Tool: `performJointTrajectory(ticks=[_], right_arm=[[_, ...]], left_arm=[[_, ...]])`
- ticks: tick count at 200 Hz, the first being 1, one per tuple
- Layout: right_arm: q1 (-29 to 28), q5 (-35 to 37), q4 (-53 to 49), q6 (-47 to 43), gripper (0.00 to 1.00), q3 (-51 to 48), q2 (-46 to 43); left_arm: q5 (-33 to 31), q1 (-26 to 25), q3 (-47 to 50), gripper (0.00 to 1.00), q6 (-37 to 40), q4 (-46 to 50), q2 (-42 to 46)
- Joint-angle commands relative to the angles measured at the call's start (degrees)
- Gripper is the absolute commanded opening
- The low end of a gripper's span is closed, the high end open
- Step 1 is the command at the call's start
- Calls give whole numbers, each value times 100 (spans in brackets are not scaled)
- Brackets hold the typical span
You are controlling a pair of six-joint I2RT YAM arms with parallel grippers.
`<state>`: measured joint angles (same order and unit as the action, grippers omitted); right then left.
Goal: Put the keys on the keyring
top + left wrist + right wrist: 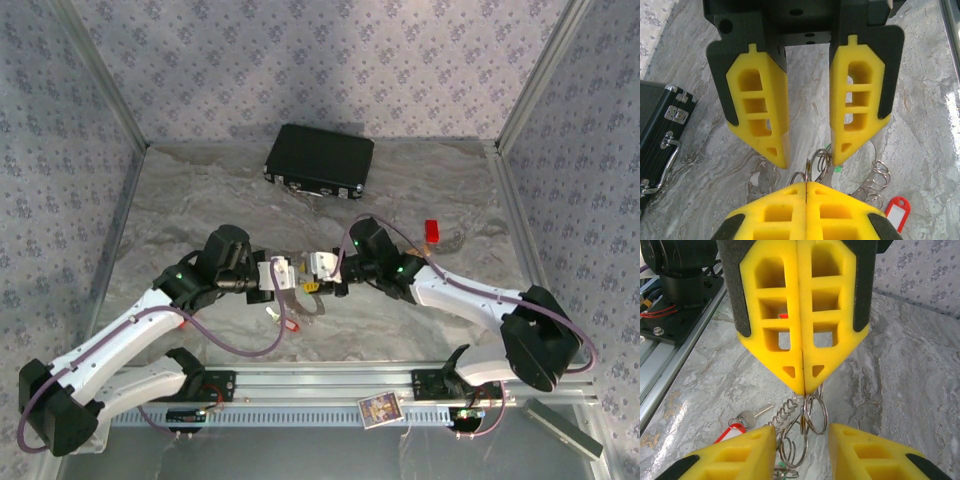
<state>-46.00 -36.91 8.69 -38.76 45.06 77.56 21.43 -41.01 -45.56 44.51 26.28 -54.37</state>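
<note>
Grey marbled bench [200,200]; the white-and-black left arm [130,335] and right arm [460,295] reach in from 7 and 4 o'clock and meet nose to nose at its middle; a black rectangular case with metal latches [320,160] lies at 12 o'clock, well apart; the yellow left fingers [790,210] are clenched tip to tip on the thin pale-grey wire keyring [814,415], its loops hanging out below the tips; the yellow right fingers [757,452] stand released, one on either side of those loops; a small red block [432,230] sits at 2 o'clock; the small pale metal key with a red plastic tag [744,417] lies on the bench at 6 o'clock of the fingertips, beside a chain of little rings [879,175]; a green speck beside the loops is too small to tell.
</note>
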Motion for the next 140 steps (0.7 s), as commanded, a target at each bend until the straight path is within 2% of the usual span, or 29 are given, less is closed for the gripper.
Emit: performJointTrajectory(ticks=[1,52,74,81,83,94,98,113,140], right_arm=[[-64,-67,228,184,30,139,96],[-98,-1,370,304,14,184,171],[-94,25,329,308,0,204,163],[-83,48,318,304,0,197,150],[-80,58,318,307,0,196,144],[-67,108,315,313,0,196,124],[-62,125,318,317,0,196,112],[-28,157,287,350,0,207,60],[53,124,66,446,0,317,-46]], left_arm=[[120,-63,-32,0,-19,-197,41],[77,-78,-23,0,-39,-200,54],[25,-80,-28,0,-144,-241,56],[-56,-81,-43,0,-255,-289,58],[-79,-82,-48,2,-295,-308,65],[-253,-74,-76,27,-512,-387,114],[-315,-73,-71,32,-612,-427,163],[-529,-38,71,36,-1091,-737,479],[-841,-16,625,37,-2113,-1358,1296]])
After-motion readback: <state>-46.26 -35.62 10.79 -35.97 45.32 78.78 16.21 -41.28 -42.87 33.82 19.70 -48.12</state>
